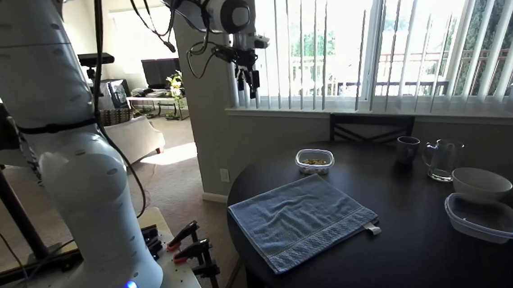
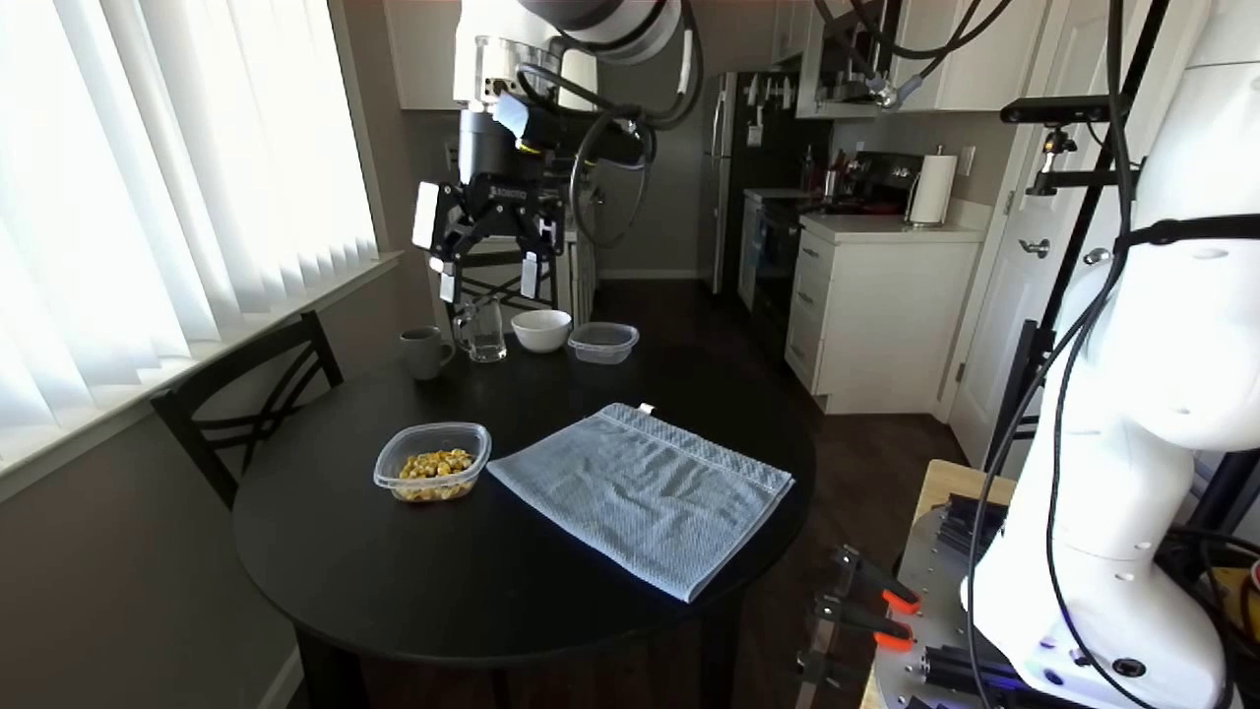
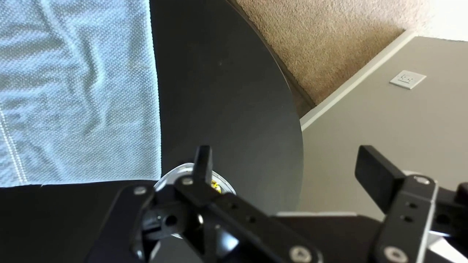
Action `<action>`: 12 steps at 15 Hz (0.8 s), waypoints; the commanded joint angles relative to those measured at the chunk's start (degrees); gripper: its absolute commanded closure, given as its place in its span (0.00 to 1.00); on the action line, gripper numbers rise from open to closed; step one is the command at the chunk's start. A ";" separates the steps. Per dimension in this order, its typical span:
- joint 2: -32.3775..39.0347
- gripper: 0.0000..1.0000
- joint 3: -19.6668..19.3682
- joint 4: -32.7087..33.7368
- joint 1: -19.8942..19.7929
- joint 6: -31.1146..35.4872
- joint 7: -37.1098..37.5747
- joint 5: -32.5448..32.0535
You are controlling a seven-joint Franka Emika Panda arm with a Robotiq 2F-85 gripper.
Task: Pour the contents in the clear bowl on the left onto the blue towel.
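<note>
"What surrounds the round, dark worktop [image 2: 364,581]?"

"Grey walls [image 1: 256,139] and a wide window [image 1: 340,11], hung with white vertical blinds [image 2: 177,177]. Strong daylight glares through them."

"Any furniture?"

"A dark chair [image 1: 372,120] with a crossed back stands between worktop and window. Past the wall's edge, a pale sofa [image 1: 138,136] sits on beige carpet [image 1: 173,186] beside a bright patch of sunlight [image 1: 176,154]."

"And elsewhere?"

"In an exterior view, white kitchen cabinets [image 2: 876,315], a pale counter [image 2: 866,228], a dark-sided fridge [image 2: 758,167] and a dark floor [image 2: 856,443]."

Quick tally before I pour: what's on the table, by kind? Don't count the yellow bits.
Bowls: 3 (clear bowl with yellow contents, other clear bowl, white bowl)
Mugs: 2 (grey mug, glass mug)
Towels: 1 (blue towel)
Total: 6
</note>
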 commanded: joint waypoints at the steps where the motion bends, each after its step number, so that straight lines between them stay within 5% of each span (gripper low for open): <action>1: -0.01 0.00 -0.99 0.32 1.15 -0.35 0.06 -0.06; 4: -0.14 0.00 -0.97 0.39 1.23 -0.59 0.06 -0.06; 12: 22.66 0.00 -7.98 17.52 0.08 8.93 15.01 1.90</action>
